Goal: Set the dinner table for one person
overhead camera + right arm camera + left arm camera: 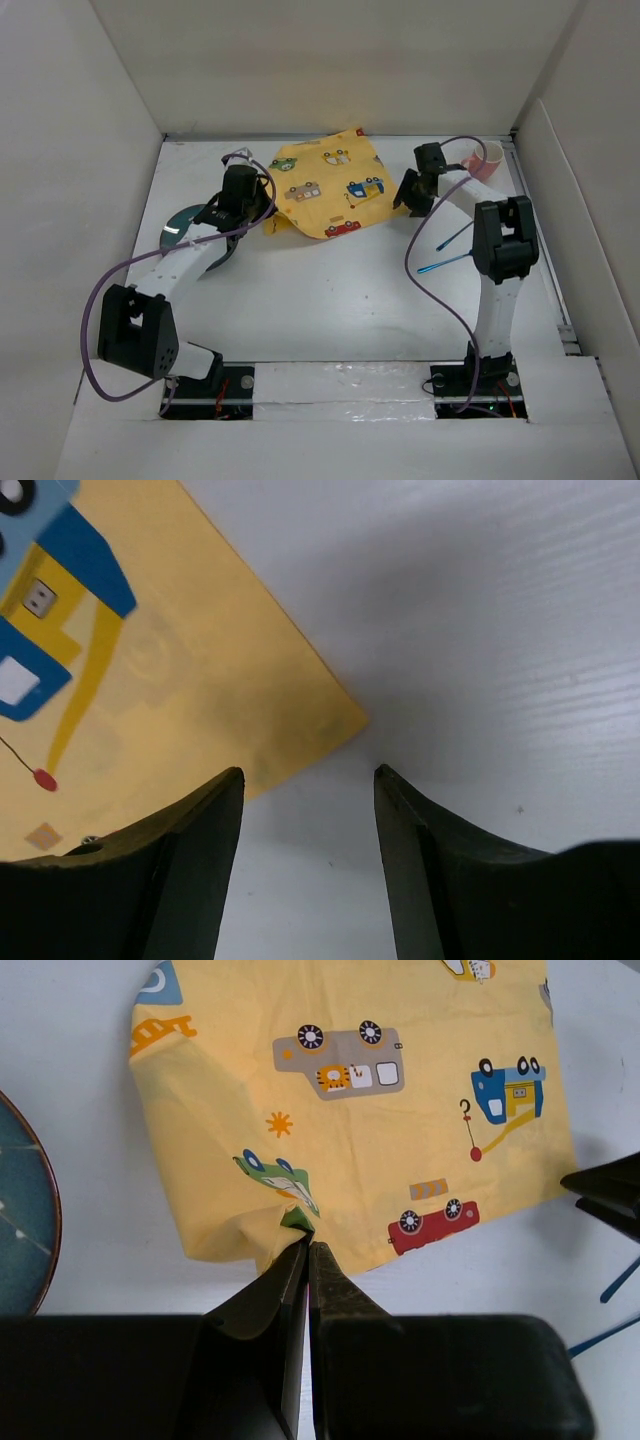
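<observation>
A: White, matte and wide, the dinner table (pixel 340 300) had much bare surface, and the things lay mostly in its far half. Which step was in hand, in your judgement?

B: I judged it was laying the yellow car-patterned cloth mat (pixel 325 190) flat. It was at the far middle of the table, and its near-left corner was bunched up.

A: Who had that corner?

B: The left gripper (pixel 308 1245). Its fingers were pressed together on a small fold of the cloth. The right gripper (pixel 308 772) was spread, with nothing between the fingers, over the right corner of the mat.

A: How to do it well, then?

B: The right one should go down and pinch only that corner. Then both should pull apart gently and low, so that the wrinkle goes out.

A: Any danger?

B: The dark blue plate (pixel 175 225) lay just beside the left arm, so a sideways pull could push it. The pink cup (pixel 487 160) stood in the far right corner. Two thin blue sticks (pixel 445 263), maybe chopsticks, lay near the right arm and should be avoided.
</observation>
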`<state>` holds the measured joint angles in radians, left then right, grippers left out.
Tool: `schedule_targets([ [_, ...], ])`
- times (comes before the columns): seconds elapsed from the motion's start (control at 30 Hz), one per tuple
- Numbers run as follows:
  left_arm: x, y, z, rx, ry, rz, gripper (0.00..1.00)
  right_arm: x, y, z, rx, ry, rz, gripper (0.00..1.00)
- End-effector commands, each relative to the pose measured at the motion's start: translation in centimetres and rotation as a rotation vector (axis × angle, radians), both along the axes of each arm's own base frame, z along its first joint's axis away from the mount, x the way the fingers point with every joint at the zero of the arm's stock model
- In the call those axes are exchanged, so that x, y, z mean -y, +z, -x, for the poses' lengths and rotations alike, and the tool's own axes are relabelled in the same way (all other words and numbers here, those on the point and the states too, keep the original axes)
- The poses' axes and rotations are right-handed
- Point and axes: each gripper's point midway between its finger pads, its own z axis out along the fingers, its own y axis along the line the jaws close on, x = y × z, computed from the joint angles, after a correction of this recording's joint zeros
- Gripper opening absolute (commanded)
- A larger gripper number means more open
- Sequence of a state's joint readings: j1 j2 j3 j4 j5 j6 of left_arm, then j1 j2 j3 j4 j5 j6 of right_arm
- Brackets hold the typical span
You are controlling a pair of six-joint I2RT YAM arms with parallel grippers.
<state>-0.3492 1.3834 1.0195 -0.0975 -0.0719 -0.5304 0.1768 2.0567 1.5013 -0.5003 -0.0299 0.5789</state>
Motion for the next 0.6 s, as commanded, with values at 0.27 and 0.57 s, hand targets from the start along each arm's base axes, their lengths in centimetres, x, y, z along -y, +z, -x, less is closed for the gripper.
schedule_targets([
  [0.27, 0.4, 1.8, 0.5, 0.071, -0.021, 0.032, 0.00, 2.6, 0.1, -1.8, -0.062, -0.079, 0.182, 0.46],
  [0.57, 0.5, 1.9, 0.8, 0.086, -0.024, -0.009, 0.00, 1.5, -0.9, -0.4, -0.142, -0.010, 0.191, 0.50],
])
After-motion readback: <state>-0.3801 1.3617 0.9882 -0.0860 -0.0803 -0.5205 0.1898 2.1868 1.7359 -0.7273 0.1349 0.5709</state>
